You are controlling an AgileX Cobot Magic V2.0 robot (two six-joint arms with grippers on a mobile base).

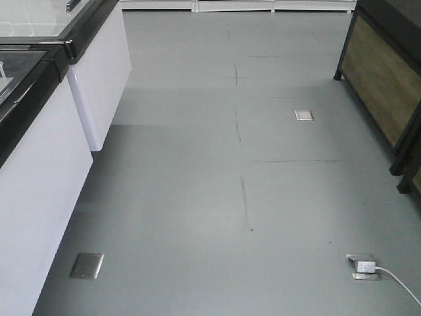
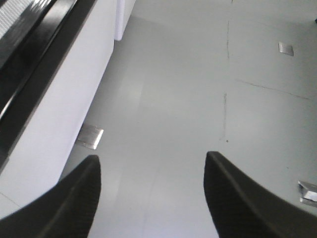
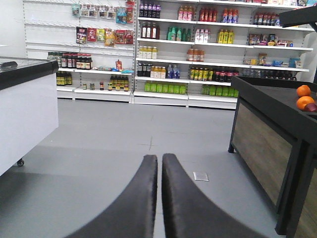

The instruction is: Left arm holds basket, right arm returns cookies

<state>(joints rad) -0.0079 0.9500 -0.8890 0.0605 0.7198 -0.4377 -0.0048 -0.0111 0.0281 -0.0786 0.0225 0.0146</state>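
Cookies: not in any view, nor is the basket; where either sits I cannot tell. The landmark is the white freezer chest (image 1: 39, 197) with its black rim. The front view shows grey floor (image 1: 197, 197) right of the chest, a metal floor plate (image 1: 87, 264) just beside its base, and a white plug and cable (image 1: 378, 270) well apart from it on the far side. The left gripper (image 2: 152, 166) hangs over the floor beside the chest, jaws spread wide, nothing between them. The right gripper (image 3: 159, 158) points level past the chest toward stocked shelves (image 3: 198, 49) beyond it, jaws pressed together, nothing held. Judgement: task not begun, both grasps yet to be made. Risks: the base rolling across the cable and snagging it; the left gripper clipping the chest's side on swinging out, being so near it; the right jaws meeting the box without first opening and knocking it over.
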